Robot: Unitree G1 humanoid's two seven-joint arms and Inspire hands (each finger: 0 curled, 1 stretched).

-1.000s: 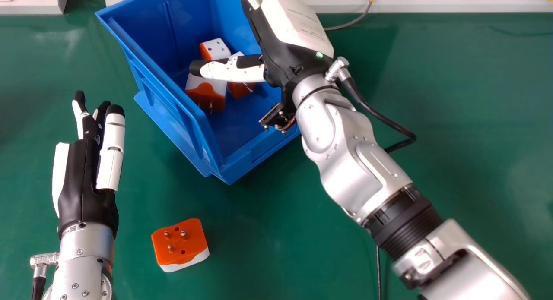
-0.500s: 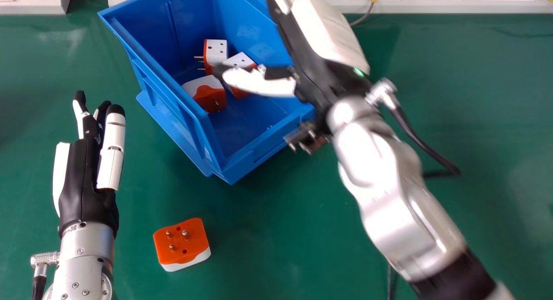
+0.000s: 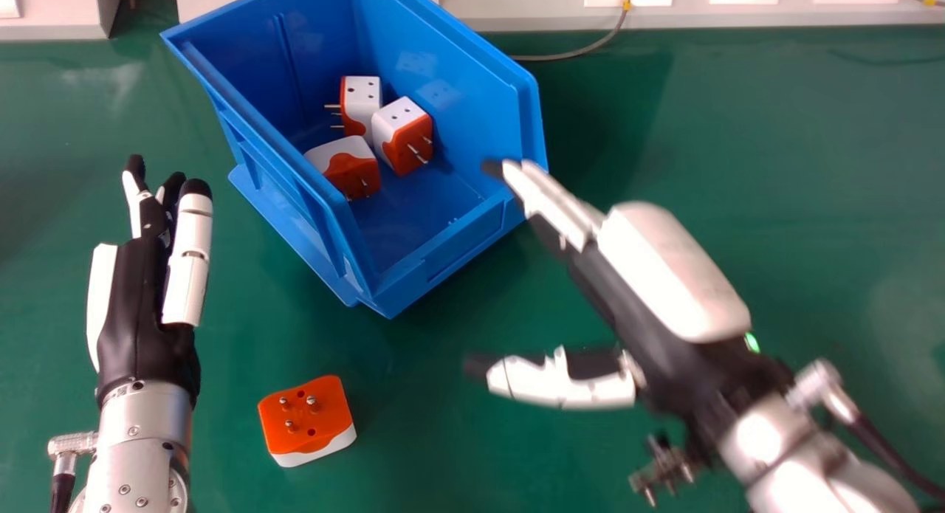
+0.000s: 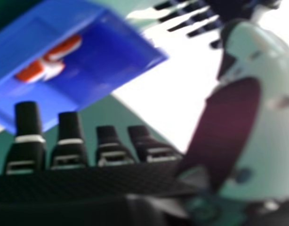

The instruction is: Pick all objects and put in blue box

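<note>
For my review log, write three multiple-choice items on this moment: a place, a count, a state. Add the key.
1. Where is the loose plug adapter?
A on the box's rim
B on the table
C inside the box

2. How many adapters lie in the box?
A three
B two
C five

3. The right hand is:
A curled round an adapter
B curled, empty
C open, empty

Key:
1 B: it lies on bare green surface.
2 A: three separate orange-and-white bodies show.
3 C: straight fingers, nothing between them and the thumb.

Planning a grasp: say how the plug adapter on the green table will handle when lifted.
The plug adapter should feel stiff, given its solid-looking moulded body. Lying flat, prongs up, it probably won't roll; its smooth, rounded corners might slip.
</note>
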